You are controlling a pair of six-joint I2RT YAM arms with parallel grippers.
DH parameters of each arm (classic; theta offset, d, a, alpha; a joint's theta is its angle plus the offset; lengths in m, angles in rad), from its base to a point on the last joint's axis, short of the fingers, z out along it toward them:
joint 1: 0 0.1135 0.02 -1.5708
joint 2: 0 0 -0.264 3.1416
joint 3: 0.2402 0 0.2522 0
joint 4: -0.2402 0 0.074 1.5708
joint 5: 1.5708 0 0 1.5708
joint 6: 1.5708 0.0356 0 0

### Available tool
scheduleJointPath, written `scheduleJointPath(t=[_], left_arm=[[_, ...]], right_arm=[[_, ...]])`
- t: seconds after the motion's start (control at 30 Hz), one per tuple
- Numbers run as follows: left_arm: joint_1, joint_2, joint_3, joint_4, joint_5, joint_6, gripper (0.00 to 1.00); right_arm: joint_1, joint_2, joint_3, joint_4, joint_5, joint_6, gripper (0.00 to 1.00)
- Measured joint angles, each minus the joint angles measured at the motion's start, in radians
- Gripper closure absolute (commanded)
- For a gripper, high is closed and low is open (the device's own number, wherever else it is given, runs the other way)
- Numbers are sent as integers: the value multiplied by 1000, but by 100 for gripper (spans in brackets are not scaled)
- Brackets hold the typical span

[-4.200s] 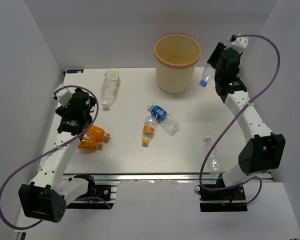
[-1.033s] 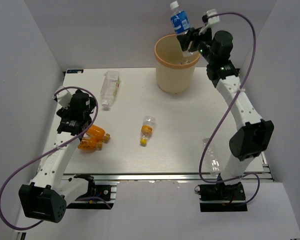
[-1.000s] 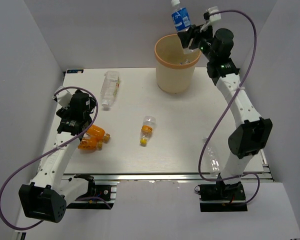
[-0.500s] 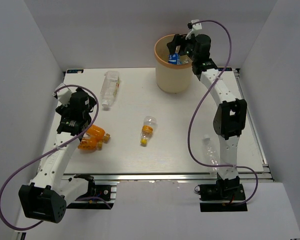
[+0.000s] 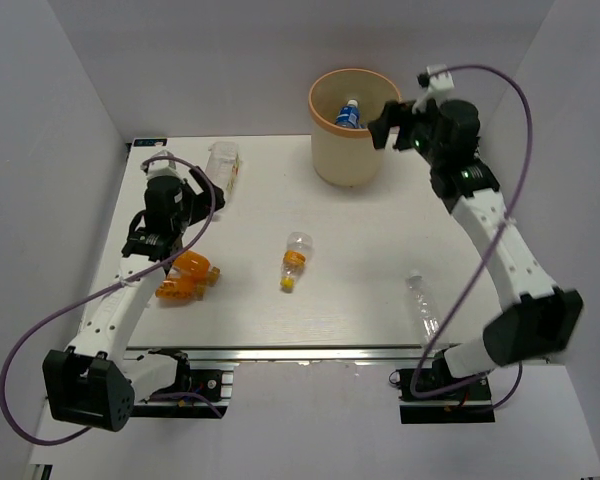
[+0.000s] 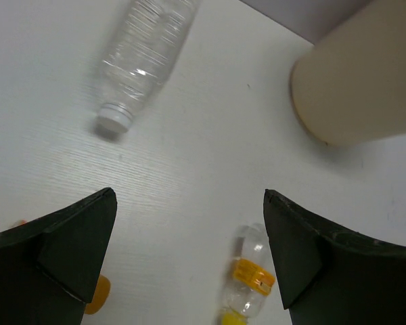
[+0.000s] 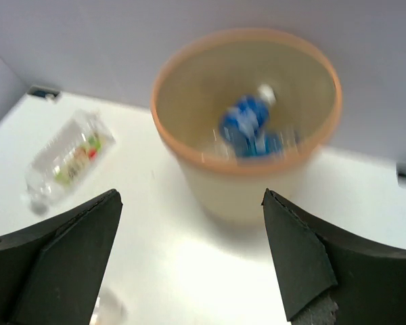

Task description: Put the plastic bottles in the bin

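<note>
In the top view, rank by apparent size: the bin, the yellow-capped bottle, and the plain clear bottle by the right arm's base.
1. The bin, by far the largest.
2-3. The plain clear bottle and the yellow-capped bottle look about alike; the clear one seems slightly longer, too close to rank.

bin [image 5: 342, 160] mouth partly hidden by right tool, wide gap around yellow-capped bottle [image 5: 295, 260]

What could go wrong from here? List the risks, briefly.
1. The right tool hangs open close beside the bin; swinging away, it might clip the rim.
2. The orange bottles lie side by side; grabbing one may roll the other.
3. The clear bottle near the front edge could get knocked off by the right arm.
</note>
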Motion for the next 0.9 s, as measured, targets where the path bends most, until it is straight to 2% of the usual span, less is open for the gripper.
scheduleJointPath(t=[0.13,0.37,0.6,0.73,0.87,0.9], left_arm=[[-9,66,0,37,113,15,2],[-10,142,0,87,214,37,2],[-10,167,0,85,216,60,2],[-10,164,-2,84,190,69,2],[-10,154,-8,77,149,76,2],[-10,151,-10,74,141,77,2]], right_arm=[[-1,-211,-278,-155,110,68,11],[-14,-227,-570,-477,249,232,11],[-20,-219,-701,-642,340,327,11],[-21,-177,-725,-680,360,338,11],[-21,-140,-750,-683,359,336,22],[-21,-130,-750,-682,356,335,30]])
